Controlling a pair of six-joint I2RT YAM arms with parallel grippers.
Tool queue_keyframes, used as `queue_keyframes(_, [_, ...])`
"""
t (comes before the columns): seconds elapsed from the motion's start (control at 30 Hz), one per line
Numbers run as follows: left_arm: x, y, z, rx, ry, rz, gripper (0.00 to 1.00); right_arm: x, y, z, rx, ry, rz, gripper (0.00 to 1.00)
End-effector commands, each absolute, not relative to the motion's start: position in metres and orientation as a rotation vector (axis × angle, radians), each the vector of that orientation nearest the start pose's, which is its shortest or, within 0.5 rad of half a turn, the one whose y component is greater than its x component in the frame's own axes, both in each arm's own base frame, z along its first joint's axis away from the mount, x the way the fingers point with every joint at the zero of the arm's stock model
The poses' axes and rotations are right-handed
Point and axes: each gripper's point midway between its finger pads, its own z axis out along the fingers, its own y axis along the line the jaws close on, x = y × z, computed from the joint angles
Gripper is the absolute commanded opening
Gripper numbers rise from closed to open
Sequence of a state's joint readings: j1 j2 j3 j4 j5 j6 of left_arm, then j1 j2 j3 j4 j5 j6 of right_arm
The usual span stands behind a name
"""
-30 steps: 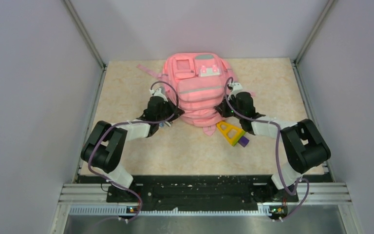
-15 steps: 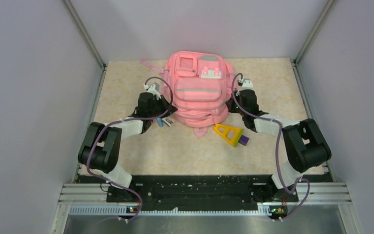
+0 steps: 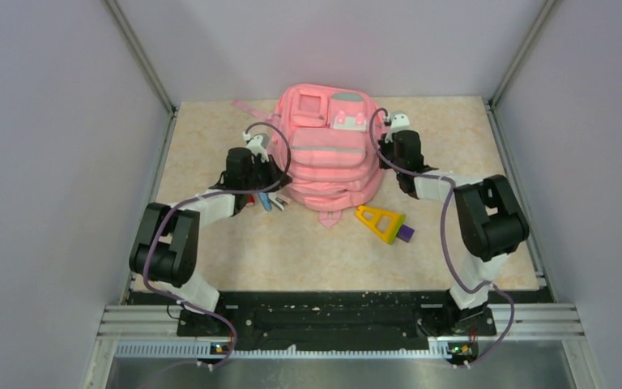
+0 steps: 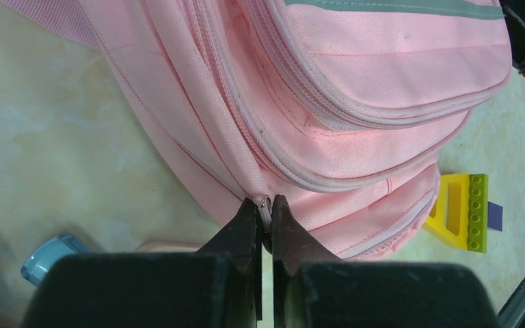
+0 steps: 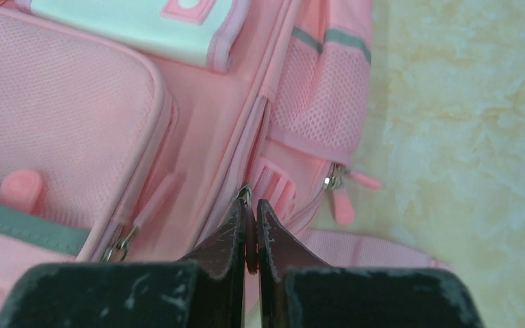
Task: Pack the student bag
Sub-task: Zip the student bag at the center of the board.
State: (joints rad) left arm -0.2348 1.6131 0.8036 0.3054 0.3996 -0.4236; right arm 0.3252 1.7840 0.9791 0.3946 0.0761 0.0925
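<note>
On the bench [image 3: 210, 146], nearest the arm bases, a yellow triangular block [image 3: 379, 220] lies flat with a purple piece [image 3: 406, 234] touching its right end. It sits just off the near-right corner of the bag [image 3: 328, 158]. Just off the bag's near-left corner lies a small pale-blue thing [image 4: 46, 256], too blurred to name.

The bag lies flat in the middle of the bench, towards its far edge. Its front faces up, its small pockets are at the far end, and its near end is bunched into folds.

The left fingers [image 4: 246, 229] are at its left side, clenched on a small metal zip pull [image 4: 264, 202] low on the side seam. The right fingers [image 5: 236, 229] are at its right side, a little farther back, pinched tight on another metal pull [image 5: 245, 192] beside a mesh side pocket.

A pink strap [image 3: 247, 111] trails out from the bag's far-left corner onto the bench.
</note>
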Motion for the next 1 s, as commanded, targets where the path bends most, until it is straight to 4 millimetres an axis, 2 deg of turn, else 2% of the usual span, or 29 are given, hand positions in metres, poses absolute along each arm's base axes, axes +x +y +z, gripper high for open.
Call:
queue_keyframes(0.0, [0.415,-0.155,0.108,0.092,2.086,-0.692,0.0,0.534,0.084,0.129,-0.145,1.832,-0.112,0.0])
queue_keyframes(0.33, [0.415,-0.158,0.103,0.137,2.112,-0.701,0.0,0.586,0.069,0.138,-0.184,1.77,-0.156,0.0])
queue_keyframes(0.47, [0.415,-0.161,0.104,0.154,2.113,-0.723,0.0,0.588,0.056,0.141,-0.15,1.76,-0.229,0.0])
queue_keyframes(0.6, [0.415,-0.167,0.109,0.192,2.106,-0.752,0.0,0.565,0.034,0.15,-0.051,1.773,-0.31,0.0])
queue_keyframes(0.73, [0.414,-0.171,0.119,0.221,2.089,-0.773,0.0,0.52,0.006,0.155,0.075,1.809,-0.402,0.0])
queue_keyframes(0.83, [0.415,-0.173,0.134,0.22,2.058,-0.791,0.0,0.491,0.004,0.167,0.112,1.82,-0.363,0.0])
queue_keyframes(0.97, [0.422,-0.172,0.149,0.194,2.039,-0.782,0.0,0.453,-0.001,0.164,0.186,1.876,-0.328,0.0])
